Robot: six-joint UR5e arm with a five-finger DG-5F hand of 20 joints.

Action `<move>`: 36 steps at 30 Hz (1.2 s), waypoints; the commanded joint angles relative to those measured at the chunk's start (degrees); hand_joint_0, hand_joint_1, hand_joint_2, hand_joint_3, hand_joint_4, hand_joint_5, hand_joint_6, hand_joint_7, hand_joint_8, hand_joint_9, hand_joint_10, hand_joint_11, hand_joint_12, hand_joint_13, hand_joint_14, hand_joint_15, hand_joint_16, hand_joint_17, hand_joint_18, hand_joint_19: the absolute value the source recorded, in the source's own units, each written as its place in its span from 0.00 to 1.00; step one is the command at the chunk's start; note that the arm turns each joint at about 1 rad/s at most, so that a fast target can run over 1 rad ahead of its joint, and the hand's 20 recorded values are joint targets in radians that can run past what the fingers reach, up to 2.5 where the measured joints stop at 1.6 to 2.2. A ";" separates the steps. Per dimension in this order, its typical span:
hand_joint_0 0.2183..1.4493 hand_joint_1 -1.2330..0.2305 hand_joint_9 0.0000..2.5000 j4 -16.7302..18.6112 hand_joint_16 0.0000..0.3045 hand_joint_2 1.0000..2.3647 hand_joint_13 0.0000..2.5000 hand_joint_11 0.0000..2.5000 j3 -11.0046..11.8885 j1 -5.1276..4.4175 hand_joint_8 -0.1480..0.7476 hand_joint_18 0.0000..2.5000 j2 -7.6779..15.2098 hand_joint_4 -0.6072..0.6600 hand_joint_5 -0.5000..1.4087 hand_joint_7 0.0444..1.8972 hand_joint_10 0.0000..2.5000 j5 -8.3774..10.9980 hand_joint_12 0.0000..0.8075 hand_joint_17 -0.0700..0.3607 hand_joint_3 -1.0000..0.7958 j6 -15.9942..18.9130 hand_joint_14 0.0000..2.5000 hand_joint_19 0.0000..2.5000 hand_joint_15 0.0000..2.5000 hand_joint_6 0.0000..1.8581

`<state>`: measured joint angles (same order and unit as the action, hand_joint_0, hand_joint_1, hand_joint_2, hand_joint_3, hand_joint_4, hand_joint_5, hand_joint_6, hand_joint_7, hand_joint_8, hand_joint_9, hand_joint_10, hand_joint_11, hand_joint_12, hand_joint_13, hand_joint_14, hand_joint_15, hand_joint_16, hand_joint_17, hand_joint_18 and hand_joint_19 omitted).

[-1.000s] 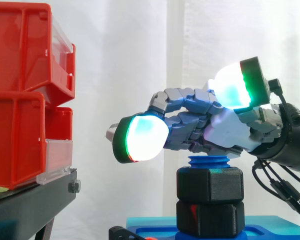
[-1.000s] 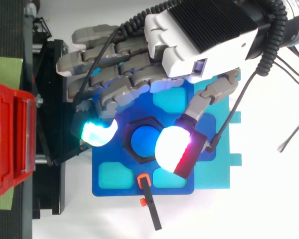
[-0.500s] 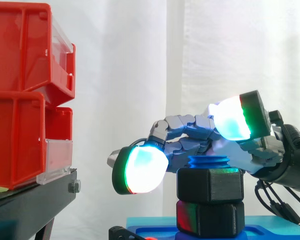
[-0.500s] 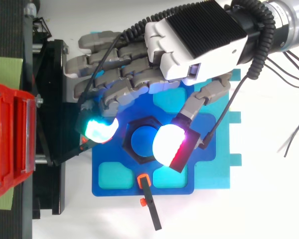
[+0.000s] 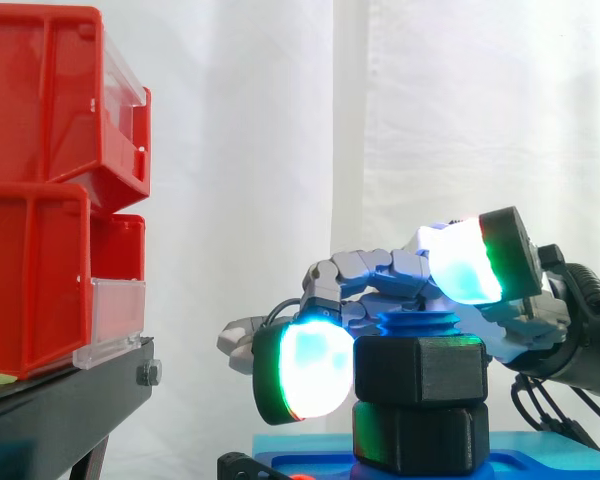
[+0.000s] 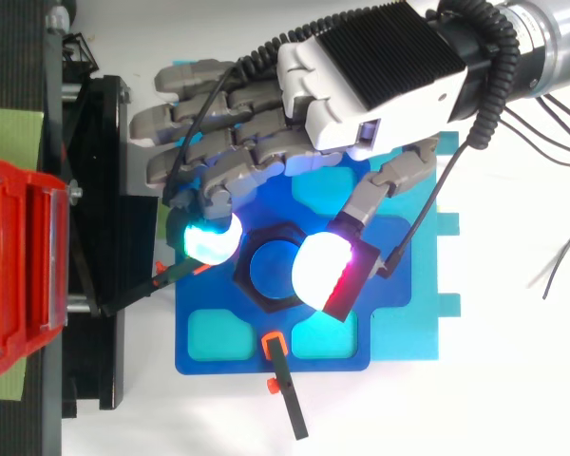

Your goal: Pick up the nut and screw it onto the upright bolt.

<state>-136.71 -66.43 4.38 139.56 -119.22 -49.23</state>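
A black hex nut (image 5: 420, 368) sits on the blue upright bolt (image 5: 417, 325), above a second black hex piece (image 5: 415, 435) on the blue base plate (image 6: 209, 356). From above, the nut's rim (image 6: 266, 236) rings the bolt top (image 6: 271, 269). My hand (image 6: 361, 66) reaches in from the right and straddles the nut. One glowing fingertip (image 5: 305, 370) hangs level with the nut, close by its left side. The thumb pad (image 5: 470, 262) hovers above the nut's right rim. The hand grips nothing.
Red bins (image 5: 40, 200) are stacked on a black stand (image 5: 60, 400) to the left. A thin black tool with an orange clip (image 6: 285, 389) lies at the plate's near edge. The white curtain hangs behind.
The hand has come down from above the bolt. Its front fingertip dropped to nut height and moved in toward the nut's left side; the thumb pad sank lower over the nut.
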 commanded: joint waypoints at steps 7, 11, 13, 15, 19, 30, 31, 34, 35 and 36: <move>0.19 0.71 0.16 1.27 0.13 0.00 0.08 0.00 -0.71 0.19 0.45 0.00 0.01 0.64 0.22 0.71 0.00 -0.05 0.41 0.37 0.28 0.01 0.00 0.00 0.00 0.27; 0.20 0.70 0.18 1.36 0.13 0.00 0.09 0.00 -0.71 0.37 0.45 0.00 -0.07 0.64 0.23 0.73 0.00 -0.40 0.40 0.37 0.28 0.01 0.00 0.00 0.00 0.28; 0.20 0.70 0.19 1.45 0.13 0.00 0.10 0.00 -0.71 0.46 0.45 0.00 -0.07 0.64 0.23 0.71 0.00 -0.49 0.40 0.37 0.28 0.01 0.00 0.00 0.00 0.29; 0.20 0.70 0.20 1.54 0.13 0.00 0.11 0.00 -0.71 0.46 0.45 0.00 -0.07 0.64 0.23 0.70 0.00 -0.58 0.40 0.37 0.28 0.01 0.00 0.00 0.00 0.30; 0.20 0.69 0.23 1.89 0.13 0.00 0.12 0.00 -0.71 0.63 0.46 0.00 -0.07 0.65 0.24 0.68 0.00 -0.84 0.40 0.37 0.28 0.10 0.00 0.00 0.00 0.31; 0.22 0.69 0.50 2.50 0.06 0.00 0.28 0.00 -0.63 1.33 0.44 0.14 -0.07 0.56 0.29 0.64 0.00 -1.81 0.28 0.26 0.28 0.19 0.00 0.00 0.00 0.34; 0.22 0.69 0.51 2.50 0.06 0.00 0.29 0.00 -0.71 1.33 0.44 0.16 0.01 0.56 0.29 0.63 0.00 -1.81 0.26 0.26 0.28 0.19 0.00 0.00 0.00 0.34; 0.22 0.68 0.53 2.50 0.06 0.00 0.31 0.00 -0.63 1.33 0.44 0.18 -0.07 0.55 0.29 0.63 0.00 -1.81 0.25 0.25 0.28 0.19 0.00 0.00 0.00 0.34; 0.22 0.68 0.54 2.50 0.05 0.00 0.31 0.00 -0.63 1.33 0.44 0.19 0.01 0.55 0.29 0.63 0.00 -1.81 0.25 0.25 0.28 0.19 0.00 0.00 0.00 0.34; 0.22 0.68 0.54 2.50 0.05 0.00 0.32 0.00 -0.63 1.42 0.44 0.19 -0.07 0.55 0.29 0.63 0.00 -1.81 0.25 0.25 0.28 0.19 0.00 0.00 0.00 0.34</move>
<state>-134.22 -67.08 5.71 139.51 -121.01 -49.05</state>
